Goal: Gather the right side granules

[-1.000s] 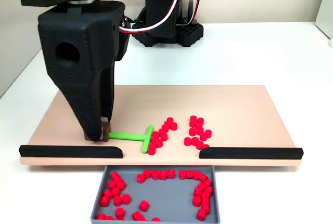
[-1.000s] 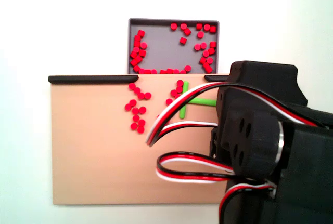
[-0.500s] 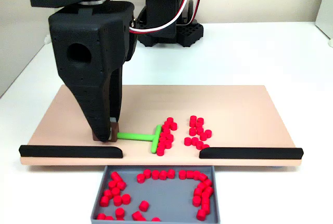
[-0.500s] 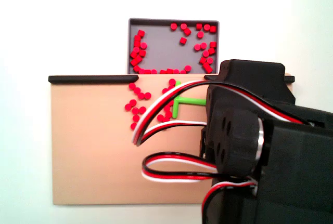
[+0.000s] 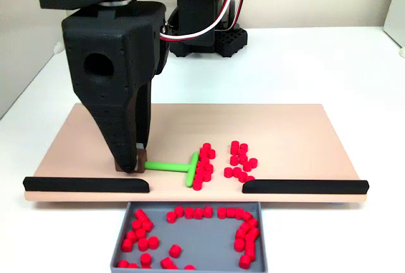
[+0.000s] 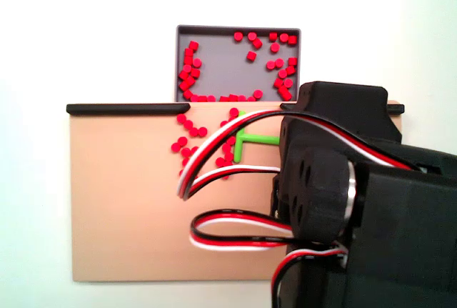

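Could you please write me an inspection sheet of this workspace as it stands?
Surface: tan board on a white table; black rails along its front edge.
Job's things: red granules in two clusters on the board; more in the grey tray.
Clutter: nothing seen.
Claw: claw down at the board, shut on the brown block at the end of the green T-stick, whose bar touches the nearer cluster.
Cables: red, white and black wires loop over the board.
Surroundings: pale wall.
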